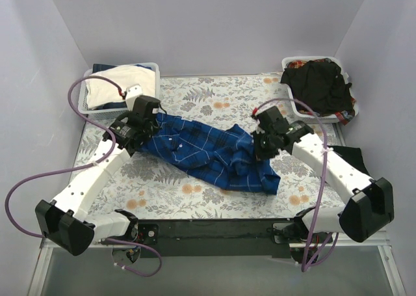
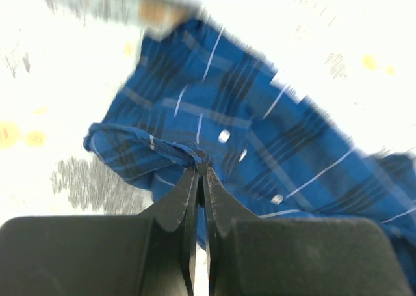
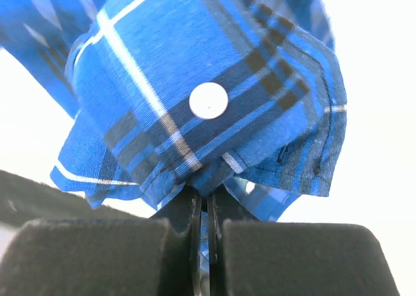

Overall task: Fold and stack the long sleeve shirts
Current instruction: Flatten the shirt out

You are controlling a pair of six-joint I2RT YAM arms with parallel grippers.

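The royal-blue plaid shirt [image 1: 214, 154] is stretched across the middle of the table between both arms. My left gripper [image 1: 148, 125] is shut on its left edge; in the left wrist view the gripper [image 2: 200, 161] pinches a bunched hem of the shirt [image 2: 260, 133]. My right gripper [image 1: 262, 144] is shut on the shirt's right part; in the right wrist view the gripper [image 3: 208, 195] clamps a cuff with a white button [image 3: 208, 101]. A black shirt [image 1: 320, 84] lies heaped in the far right basket.
A white lattice basket [image 1: 88, 88] at the far left holds a cream cloth [image 1: 120, 86] over something dark blue. A second white basket [image 1: 296, 63] stands at the far right. The table has a floral cover [image 1: 214, 91]. A dark cloth [image 1: 351, 158] lies by the right arm.
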